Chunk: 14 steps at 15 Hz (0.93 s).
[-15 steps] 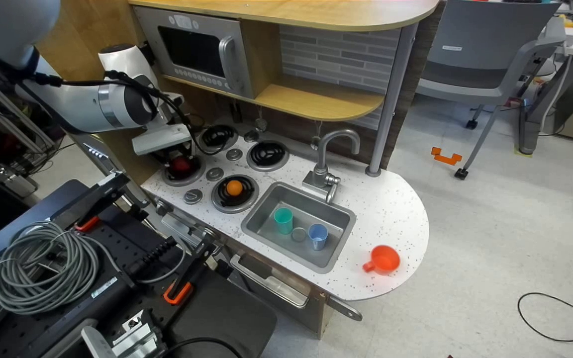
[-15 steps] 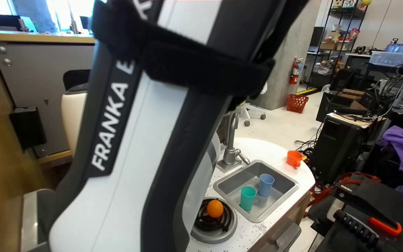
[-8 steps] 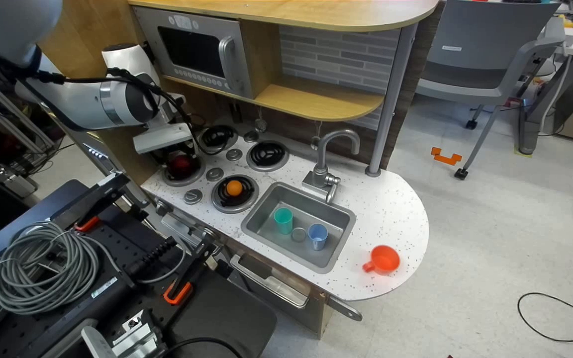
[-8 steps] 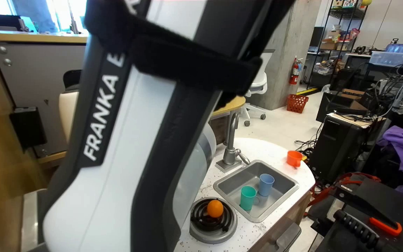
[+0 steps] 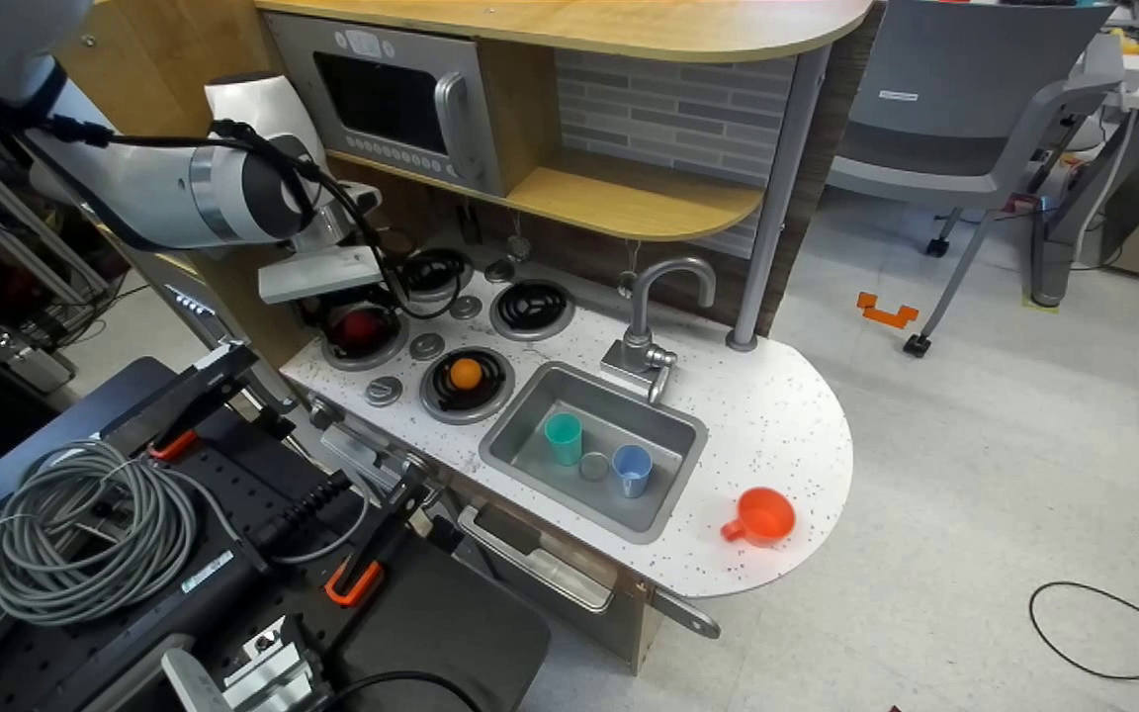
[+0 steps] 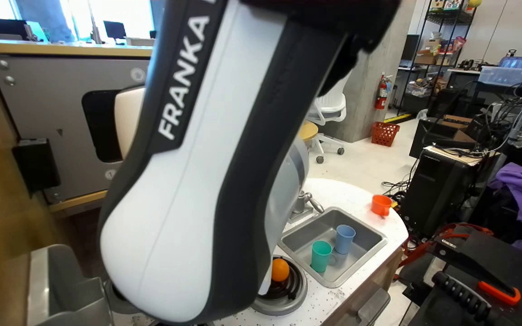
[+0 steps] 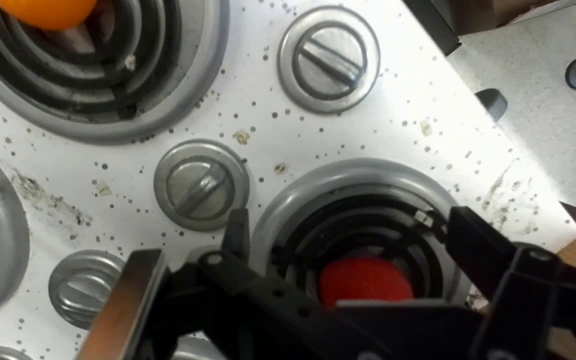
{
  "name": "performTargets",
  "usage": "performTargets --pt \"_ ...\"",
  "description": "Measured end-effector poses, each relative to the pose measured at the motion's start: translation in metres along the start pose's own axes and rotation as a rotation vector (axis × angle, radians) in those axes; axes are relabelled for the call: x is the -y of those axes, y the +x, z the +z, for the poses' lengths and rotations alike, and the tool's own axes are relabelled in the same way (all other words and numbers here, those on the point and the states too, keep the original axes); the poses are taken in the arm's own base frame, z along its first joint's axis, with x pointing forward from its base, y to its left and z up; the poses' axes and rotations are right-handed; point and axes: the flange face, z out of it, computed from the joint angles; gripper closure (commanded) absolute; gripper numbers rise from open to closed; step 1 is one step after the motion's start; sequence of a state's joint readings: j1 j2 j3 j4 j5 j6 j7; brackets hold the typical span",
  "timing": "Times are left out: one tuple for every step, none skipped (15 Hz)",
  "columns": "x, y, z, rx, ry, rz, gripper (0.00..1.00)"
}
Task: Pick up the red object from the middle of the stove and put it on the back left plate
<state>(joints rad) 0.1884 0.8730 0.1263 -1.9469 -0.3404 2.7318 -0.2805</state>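
the pincer point(image 7: 350, 230) points down over the front left burner point(image 7: 363, 167), its two fingers point(image 7: 478, 245) well apart. the red piece point(image 7: 365, 280) lies on that burner's coil; the wrist view shows it between the fingers, its lower part hidden by the pincer's body. whether the tips are above it or level with it, i cannot tell. in an exterior view the same red piece point(image 5: 360, 331) looks dark under the end of the arm point(image 5: 134, 198).

the back left burner point(image 5: 433, 265), on the far side of the white table point(image 5: 787, 425), is partly crossed by a black cable point(image 5: 174, 141) that loops from the arm. a row of grey knobs point(image 7: 202, 185) runs between the left and right burners. an orange ball point(image 5: 466, 374) sits on the front right burner point(image 5: 466, 416), and the back right burner point(image 5: 532, 309) lies behind it.

in both exterior views a green cup point(image 5: 564, 438) and a blue cup point(image 5: 633, 470) stand in the sink point(image 5: 629, 420), near each other, and a tap point(image 5: 638, 321) rises at its back edge. a red-orange cup point(image 5: 762, 517) rests by the table's rounded end, well apart from the burners. in an exterior view the arm's white link point(image 6: 166, 235) hides most of the burners and part of the orange ball
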Motion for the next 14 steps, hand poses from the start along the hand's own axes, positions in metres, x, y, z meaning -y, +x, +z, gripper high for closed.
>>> performTargets --pt "0.001 -0.008 -0.003 0.010 0.002 0.020 0.00" --pt "0.002 -0.016 -0.005 0.020 0.006 0.047 0.00" --pt "0.003 -0.025 -0.009 0.026 0.010 0.083 0.00" --pt "0.004 -0.034 -0.013 0.024 0.014 0.130 0.00" --pt "0.004 -0.044 -0.019 0.013 0.019 0.183 0.00" --pt "0.003 -0.055 -0.026 -0.002 0.024 0.236 0.00" --pt "0.001 -0.065 -0.035 -0.021 0.026 0.284 0.00" --pt "-0.002 -0.076 -0.046 -0.044 0.028 0.333 0.00" --pt "-0.005 -0.087 -0.059 -0.067 0.028 0.379 0.00" --pt "-0.008 -0.099 -0.074 -0.087 0.025 0.429 0.00" --pt "-0.011 -0.111 -0.088 -0.097 0.021 0.482 0.00" --pt "-0.011 -0.124 -0.102 -0.097 0.014 0.536 0.00" --pt "-0.011 -0.130 -0.112 -0.101 0.005 0.544 0.00" --pt "-0.011 -0.130 -0.114 -0.104 0.003 0.543 0.00"
